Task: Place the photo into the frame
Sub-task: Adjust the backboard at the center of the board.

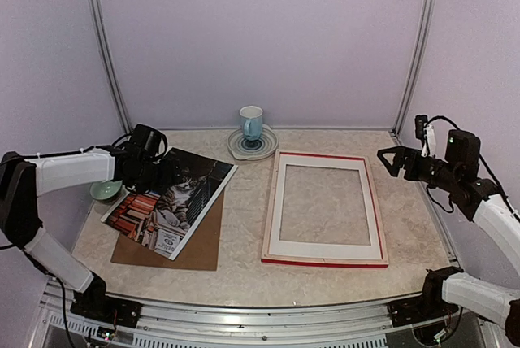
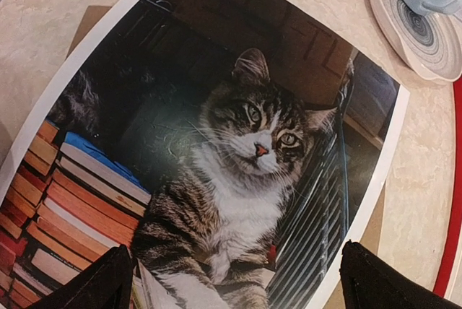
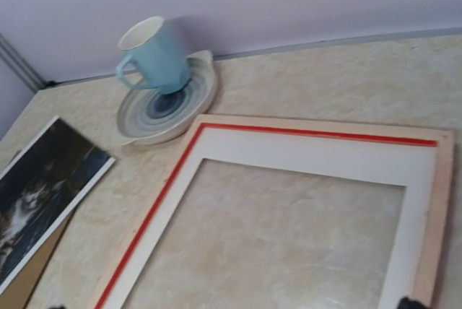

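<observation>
The photo [image 1: 175,202] of a grey tabby cat and stacked books lies face up and skewed at the left of the table, partly on a brown backing board [image 1: 199,246]. My left gripper [image 1: 168,171] hovers over the photo's far part, open; in the left wrist view both black fingertips [image 2: 101,287] straddle the cat picture [image 2: 238,150] with nothing between them. The frame [image 1: 325,262] lies flat right of centre, pale wood up with red edges, and a white mat board [image 1: 280,202] rests in it. My right gripper [image 1: 390,161] stands open above the frame's far right corner [image 3: 440,143].
A light blue cup [image 1: 251,123] stands on a striped saucer [image 1: 264,150] at the back centre, close to the frame's far left corner. A small green bowl [image 1: 106,192] sits left of the photo under the left arm. Purple walls enclose the table.
</observation>
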Available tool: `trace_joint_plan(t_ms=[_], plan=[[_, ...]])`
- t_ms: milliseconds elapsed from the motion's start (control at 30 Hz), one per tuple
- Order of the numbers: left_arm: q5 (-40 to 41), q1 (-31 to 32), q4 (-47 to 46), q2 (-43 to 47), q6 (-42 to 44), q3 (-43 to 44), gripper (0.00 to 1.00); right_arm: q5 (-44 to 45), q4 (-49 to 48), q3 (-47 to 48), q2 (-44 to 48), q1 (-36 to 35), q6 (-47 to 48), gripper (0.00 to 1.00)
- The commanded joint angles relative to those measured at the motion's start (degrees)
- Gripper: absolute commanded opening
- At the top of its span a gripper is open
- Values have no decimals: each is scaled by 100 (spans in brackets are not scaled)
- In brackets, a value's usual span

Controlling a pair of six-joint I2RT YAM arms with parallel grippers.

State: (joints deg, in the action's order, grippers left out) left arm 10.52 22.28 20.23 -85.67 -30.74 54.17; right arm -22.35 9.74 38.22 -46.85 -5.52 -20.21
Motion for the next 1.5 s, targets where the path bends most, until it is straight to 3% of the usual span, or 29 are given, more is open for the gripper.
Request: trace_joint_plan(t_ms=[0, 400, 667, 867, 1467], plan=[[7, 46, 105, -180, -384, -72, 99, -445, -294, 64, 10, -92, -29, 99], [-89, 391, -235, -750, -940, -393, 99, -279, -515, 466, -552, -1181, -70, 99], [-349, 756, -522, -988, -1195, -510, 99, -4, -851, 1180, -2159, -2537, -223, 99], [-504, 1069, -739, -1089, -1348, -580, 99, 26, -699, 2281, -3501, -3090, -494, 99], [-770, 1553, -1276, -995, -1619, -679, 99, -385, -543, 4590, -6220, -3392, -1239, 94]])
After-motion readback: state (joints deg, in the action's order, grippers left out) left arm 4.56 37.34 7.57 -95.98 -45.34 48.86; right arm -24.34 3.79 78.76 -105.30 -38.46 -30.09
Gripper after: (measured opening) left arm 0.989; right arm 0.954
